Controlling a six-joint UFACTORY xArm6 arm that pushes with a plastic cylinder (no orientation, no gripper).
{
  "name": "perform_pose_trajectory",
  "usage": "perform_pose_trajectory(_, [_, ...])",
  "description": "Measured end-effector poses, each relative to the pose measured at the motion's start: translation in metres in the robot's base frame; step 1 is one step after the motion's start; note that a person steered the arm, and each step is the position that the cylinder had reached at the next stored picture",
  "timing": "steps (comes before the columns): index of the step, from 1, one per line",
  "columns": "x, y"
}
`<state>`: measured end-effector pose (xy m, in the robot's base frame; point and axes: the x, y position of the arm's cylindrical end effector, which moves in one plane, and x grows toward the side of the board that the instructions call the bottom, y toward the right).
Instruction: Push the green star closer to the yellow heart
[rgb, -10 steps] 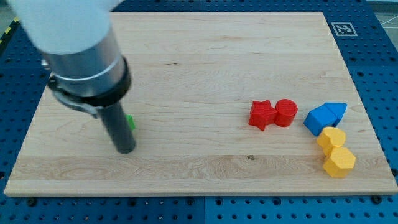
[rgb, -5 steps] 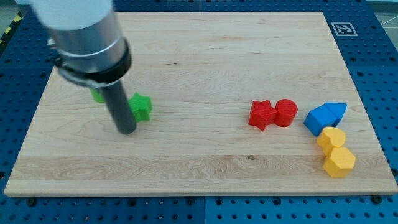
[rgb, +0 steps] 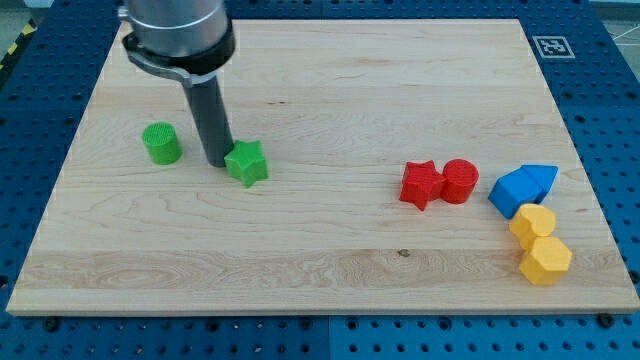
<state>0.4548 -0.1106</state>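
My tip (rgb: 217, 160) touches green star (rgb: 246, 163).

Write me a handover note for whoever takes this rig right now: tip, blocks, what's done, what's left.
My tip is down on the board, against the left side of the green star, between it and the green cylinder.
The yellow heart sits far off at the view's right, above the yellow hexagon and below two blue blocks.
A red star and red cylinder lie between star and heart.
Done: tip lined up behind the star.
Left: nearly the whole push rightward, probably skirting the red pair.
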Motion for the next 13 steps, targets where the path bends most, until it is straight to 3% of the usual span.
perform_pose_trajectory(5, [0.101,0.144])
perform_pose_trajectory(6, [0.100,0.095])
perform_pose_trajectory(7, [0.074,0.059])
perform_pose_trajectory(8, [0.034,0.060])
perform_pose_trajectory(9, [0.017,0.102])
perform_pose_trajectory(13, [0.080,0.197])
